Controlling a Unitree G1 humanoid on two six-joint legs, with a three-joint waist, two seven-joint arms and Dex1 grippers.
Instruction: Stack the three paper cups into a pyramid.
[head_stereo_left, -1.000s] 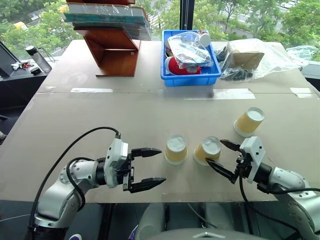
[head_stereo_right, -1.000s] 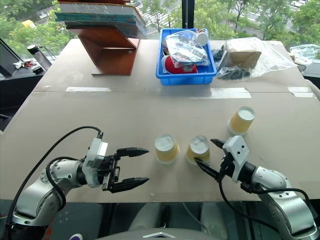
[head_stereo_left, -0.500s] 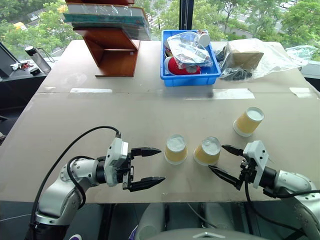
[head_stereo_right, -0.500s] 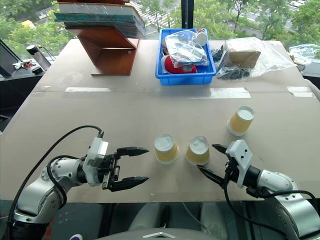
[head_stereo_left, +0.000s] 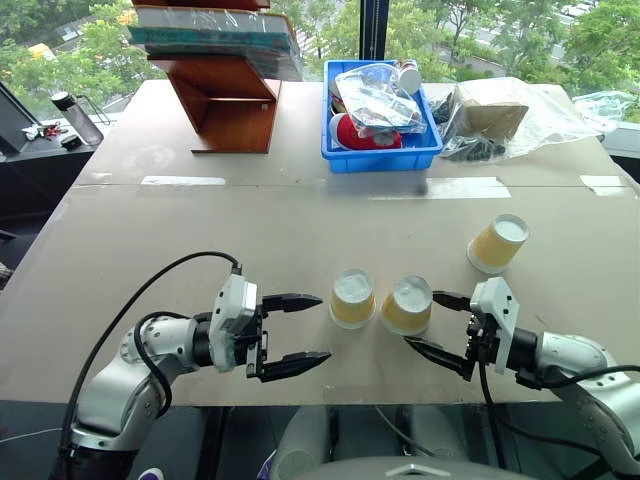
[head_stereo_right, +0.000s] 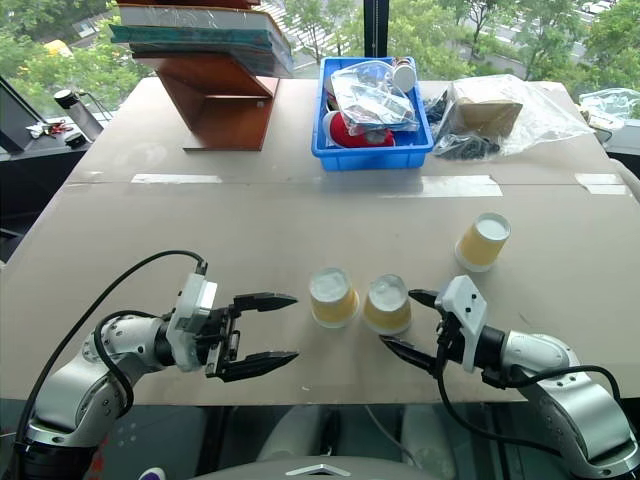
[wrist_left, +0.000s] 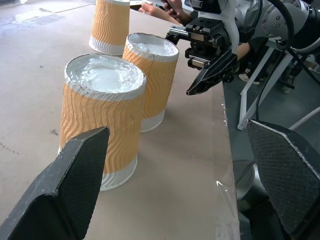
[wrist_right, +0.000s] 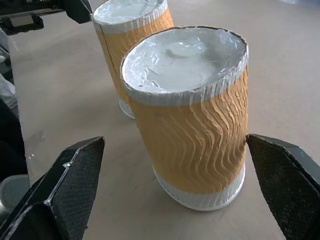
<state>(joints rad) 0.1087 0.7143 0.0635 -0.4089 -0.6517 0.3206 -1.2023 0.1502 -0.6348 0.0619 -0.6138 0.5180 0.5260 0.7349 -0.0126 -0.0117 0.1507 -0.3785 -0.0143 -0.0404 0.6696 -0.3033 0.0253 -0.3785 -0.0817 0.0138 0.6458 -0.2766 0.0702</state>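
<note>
Near the front edge of the table (head_stereo_left: 150, 230): two paper cups, inverted, set close side by side, left cup (head_stereo_left: 352, 298) and middle cup (head_stereo_left: 407, 306); a third cup (head_stereo_left: 497, 243) is placed well apart, toward the right edge. No pyramid is yet formed. Left gripper (head_stereo_left: 294, 334) is held wide, empty, beside the left cup; right gripper (head_stereo_left: 437, 323) is spread wide around the middle cup, nothing clamped. Cups are judged light, thin-walled, easily crushed; ribbed sides are best taken mid-height, gently.
</note>
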